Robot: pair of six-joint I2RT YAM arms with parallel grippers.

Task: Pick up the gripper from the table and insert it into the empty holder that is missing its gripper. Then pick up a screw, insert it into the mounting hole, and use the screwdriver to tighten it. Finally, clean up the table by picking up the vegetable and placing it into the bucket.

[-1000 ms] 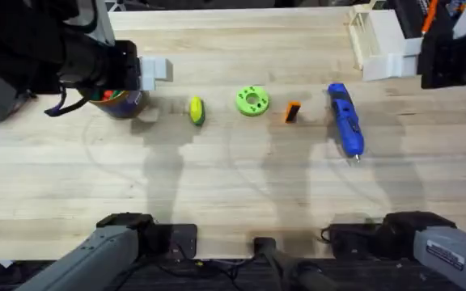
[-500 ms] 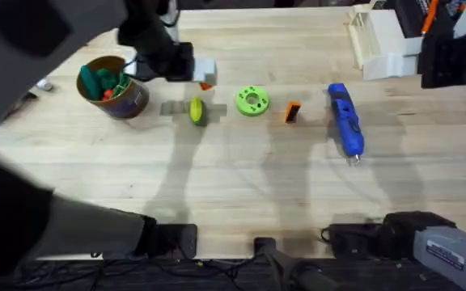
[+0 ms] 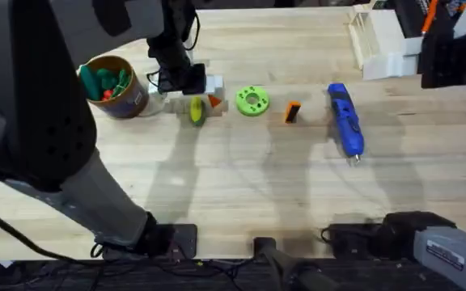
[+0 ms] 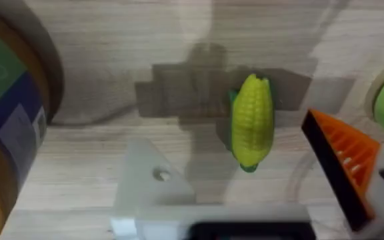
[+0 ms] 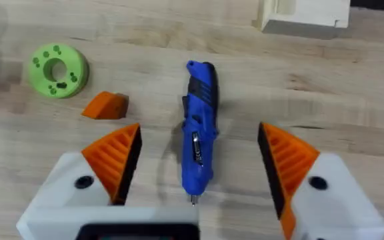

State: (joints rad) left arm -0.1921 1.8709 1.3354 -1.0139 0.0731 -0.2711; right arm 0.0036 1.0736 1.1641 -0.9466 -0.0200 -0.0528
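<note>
Overhead, the left arm reaches over the table beside the bucket, its left gripper spread wide and empty above the vegetable. I judge the cleanup step is in hand; next it must descend and close around the corn. The right gripper hangs released above the screwdriver, the orange gripper lying nearby.

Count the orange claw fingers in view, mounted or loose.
4. Two sit on the right claw, one on the left claw beside its bare holder, and a loose finger lies between the green disc and the screwdriver. None looks hidden.
</note>
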